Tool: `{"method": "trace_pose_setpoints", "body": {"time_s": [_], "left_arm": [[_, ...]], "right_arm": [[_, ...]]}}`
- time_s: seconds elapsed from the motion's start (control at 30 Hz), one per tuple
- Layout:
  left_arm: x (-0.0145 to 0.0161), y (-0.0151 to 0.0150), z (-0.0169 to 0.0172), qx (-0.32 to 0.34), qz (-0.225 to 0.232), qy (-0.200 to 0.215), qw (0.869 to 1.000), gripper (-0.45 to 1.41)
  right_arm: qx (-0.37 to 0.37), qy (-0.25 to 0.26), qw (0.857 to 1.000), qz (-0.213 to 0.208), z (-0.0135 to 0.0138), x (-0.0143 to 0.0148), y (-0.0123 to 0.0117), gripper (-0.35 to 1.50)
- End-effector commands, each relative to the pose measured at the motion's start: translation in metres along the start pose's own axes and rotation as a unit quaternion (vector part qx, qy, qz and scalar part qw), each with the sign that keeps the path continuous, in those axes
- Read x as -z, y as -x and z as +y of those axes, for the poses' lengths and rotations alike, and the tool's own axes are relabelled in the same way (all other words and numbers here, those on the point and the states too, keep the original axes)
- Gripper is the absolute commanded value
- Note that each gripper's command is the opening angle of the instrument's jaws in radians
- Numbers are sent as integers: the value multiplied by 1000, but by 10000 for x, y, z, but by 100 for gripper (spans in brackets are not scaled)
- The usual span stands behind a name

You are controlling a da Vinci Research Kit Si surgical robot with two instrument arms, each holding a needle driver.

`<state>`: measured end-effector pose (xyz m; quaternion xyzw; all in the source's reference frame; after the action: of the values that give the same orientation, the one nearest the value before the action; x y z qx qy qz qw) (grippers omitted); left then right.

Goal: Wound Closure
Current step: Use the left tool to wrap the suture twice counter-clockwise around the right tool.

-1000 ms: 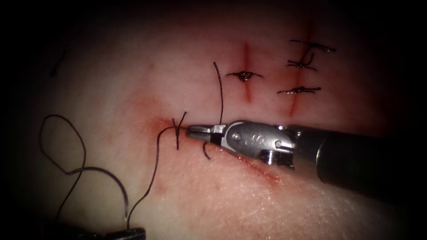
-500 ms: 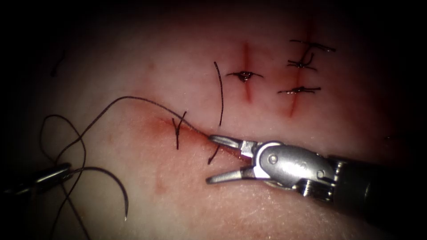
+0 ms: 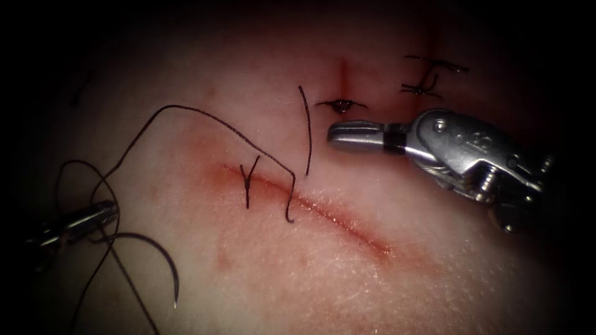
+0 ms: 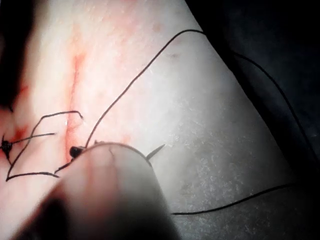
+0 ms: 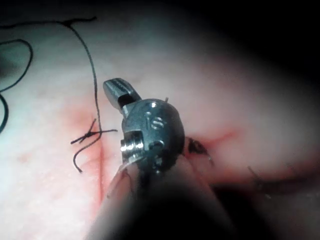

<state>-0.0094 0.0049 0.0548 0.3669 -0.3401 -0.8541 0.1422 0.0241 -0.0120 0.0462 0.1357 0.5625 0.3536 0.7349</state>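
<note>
In the endoscope view the cut [image 3: 347, 223] runs slanting across the tissue [image 3: 372, 279]. A knotted stitch [image 3: 248, 180] sits at its left end. My left tool [image 3: 105, 213] is far left of the cut, jaws shut on the thread [image 3: 205, 118]. From there the thread arcs up and over to the cut, ending in a free tail [image 3: 289, 214]. The curved needle [image 3: 162, 255] lies flat on the tissue left of the cut, held by neither tool. My right tool [image 3: 338, 133] hovers above the cut, jaws shut on nothing. The right wrist view shows the right tool [image 5: 117, 90] above the stitch [image 5: 90, 134].
Two shorter cuts at the back carry finished stitches [image 3: 340, 104] [image 3: 422, 87]. A loose cut piece of thread [image 3: 307, 130] lies just left of the right tool's tip. More thread loops [image 3: 81, 167] lie at the far left. The left wrist view shows thread [image 4: 135, 80] crossing the tissue.
The left tool came up from the bottom edge to the left, drawing the thread into a high arc. The right tool opened over the cut, then lifted up and right and shut.
</note>
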Motion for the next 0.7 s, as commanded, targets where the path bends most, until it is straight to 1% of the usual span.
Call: {"method": "trace_pose_setpoints", "body": {"time_s": [0.03, 0.2, 0.3, 0.37, 0.4, 0.43, 0.47, 0.57, 0.63, 0.7], "left_arm": [[-4, -4, 4, -3, 2, 1, 1000, -45], [-3, -11, -2, -9, 11, -1, 1000, -45], [-3, -15, -2, -13, 14, -3, 1000, -45], [-3, -17, -1, -16, 15, -4, 1000, -45], [-3, -17, -1, -16, 15, -4, 1000, -45], [-3, -18, -2, -19, 21, -6, 1000, -45], [-3, -18, -3, -19, 24, -7, 1000, -45], [-5, -19, -4, -26, 37, -10, 999, -45], [-6, -19, -4, -26, 41, -11, 999, -45], [-7, -20, -5, -25, 43, -11, 999, -45]], "right_arm": [[15, -23, 1000, -9, 13, -34, -2, -35], [37, -62, 997, -31, 31, -85, 20, -35], [54, -79, 995, -27, 41, -113, 39, -35], [44, -97, 994, -25, 45, -130, 54, -35], [44, -97, 994, -25, 45, -130, 54, -35], [31, -117, 992, -26, 45, -142, 68, -35], [25, -128, 991, -27, 43, -150, 77, -35], [15, -151, 988, -31, 37, -165, 96, -35], [11, -162, 986, -34, 33, -171, 103, -35], [-8, -178, 984, -27, 30, -173, 108, -35]]}}
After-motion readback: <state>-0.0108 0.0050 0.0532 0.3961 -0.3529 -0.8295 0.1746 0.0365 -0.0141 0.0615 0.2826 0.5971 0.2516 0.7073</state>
